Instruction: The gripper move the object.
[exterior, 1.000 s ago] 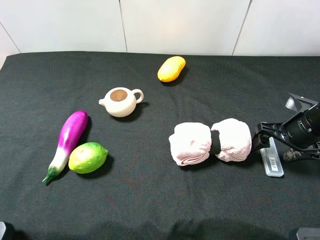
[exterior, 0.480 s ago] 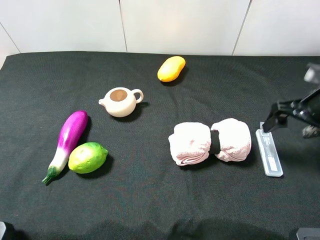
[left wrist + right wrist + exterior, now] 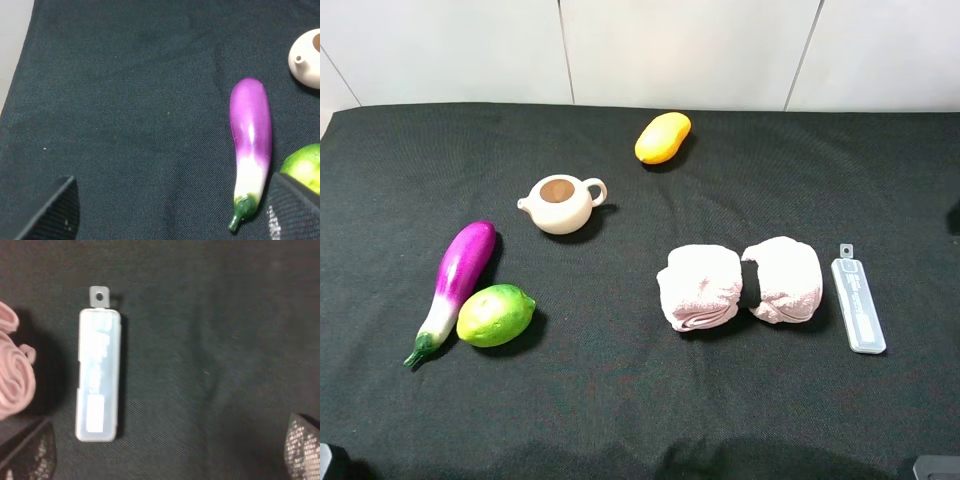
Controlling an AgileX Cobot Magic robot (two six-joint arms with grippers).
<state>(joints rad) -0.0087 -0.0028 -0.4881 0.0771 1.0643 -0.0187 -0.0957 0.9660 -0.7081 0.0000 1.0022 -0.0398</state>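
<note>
Left hand (image 3: 170,210): fingers spread wide, holding nothing.
Right hand (image 3: 170,450): fingers spread wide, holding nothing, above the counter's right edge.

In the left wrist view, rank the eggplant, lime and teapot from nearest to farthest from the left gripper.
Measured from the left gripper, whose fingertips show at the frame's lower corners:
1. Eggplant, stem end lying between the fingertips.
2. Lime, touching one fingertip's edge; close to call against the eggplant.
3. Teapot, clearly farthest, beyond the eggplant's purple end.
</note>
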